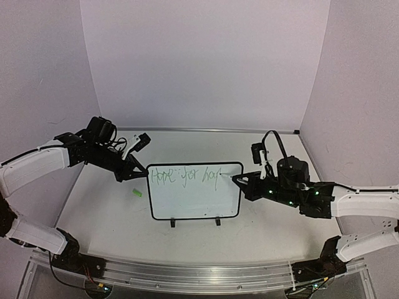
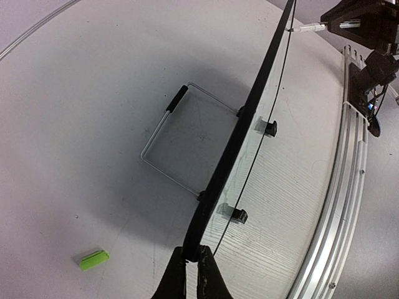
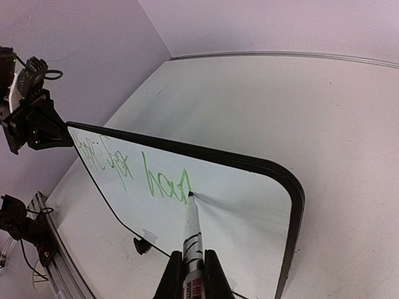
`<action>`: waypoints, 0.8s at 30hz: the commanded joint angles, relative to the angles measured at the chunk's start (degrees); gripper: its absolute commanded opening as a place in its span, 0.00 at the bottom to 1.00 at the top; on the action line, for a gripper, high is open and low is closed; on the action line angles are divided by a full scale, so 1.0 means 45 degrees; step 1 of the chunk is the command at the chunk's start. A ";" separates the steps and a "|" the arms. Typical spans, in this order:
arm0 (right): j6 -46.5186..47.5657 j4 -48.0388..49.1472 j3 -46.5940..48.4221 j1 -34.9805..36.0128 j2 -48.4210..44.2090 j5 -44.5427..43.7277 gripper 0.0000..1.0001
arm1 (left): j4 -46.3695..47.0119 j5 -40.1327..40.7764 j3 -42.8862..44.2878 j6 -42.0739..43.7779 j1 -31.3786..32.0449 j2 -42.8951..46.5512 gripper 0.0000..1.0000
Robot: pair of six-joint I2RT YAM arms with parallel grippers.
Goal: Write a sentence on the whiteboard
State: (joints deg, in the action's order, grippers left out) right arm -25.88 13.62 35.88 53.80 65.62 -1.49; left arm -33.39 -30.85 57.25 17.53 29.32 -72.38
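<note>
The whiteboard [image 1: 193,196] stands upright mid-table on two black feet clips, with a thin black rounded border. Light-green handwriting [image 1: 186,175] runs along its top line, reading roughly "Hope for hap"; it also shows in the right wrist view [image 3: 163,184]. My left gripper [image 1: 138,174] is shut on the whiteboard's left edge [image 2: 232,148], pinching the black frame. My right gripper [image 1: 248,182] is shut on a white marker [image 3: 191,233] whose tip touches the board at the end of the last word.
A small green marker cap [image 1: 137,193] lies on the table left of the board, also in the left wrist view [image 2: 94,259]. A wire stand [image 2: 171,143] props the board from behind. An aluminium rail [image 1: 187,274] runs along the near edge. Walls enclose the back and sides.
</note>
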 commanded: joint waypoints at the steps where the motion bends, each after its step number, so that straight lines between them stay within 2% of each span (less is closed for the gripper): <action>1: -0.0109 -0.0103 -0.0008 -0.0029 0.0223 -0.0208 0.00 | -0.0257 0.0497 0.0192 0.0310 0.0125 0.0010 0.00; 11: -0.0049 0.0424 0.0192 -0.0034 0.0449 0.0102 0.00 | -0.0257 0.0530 0.0194 0.0306 0.0126 0.0048 0.00; 20: -0.0181 0.0791 -0.0560 -0.0028 -0.1319 -0.0148 0.00 | -0.0257 0.0536 0.0198 0.0314 0.0125 0.0064 0.00; 24: -0.0242 0.0764 -0.0619 -0.0035 -0.1213 -0.0235 0.00 | -0.0256 0.0503 0.0197 0.0306 0.0128 0.0049 0.00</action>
State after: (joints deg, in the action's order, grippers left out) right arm -26.24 14.74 33.61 53.76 60.22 -0.89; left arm -33.61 -30.83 57.28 17.56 29.36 -72.38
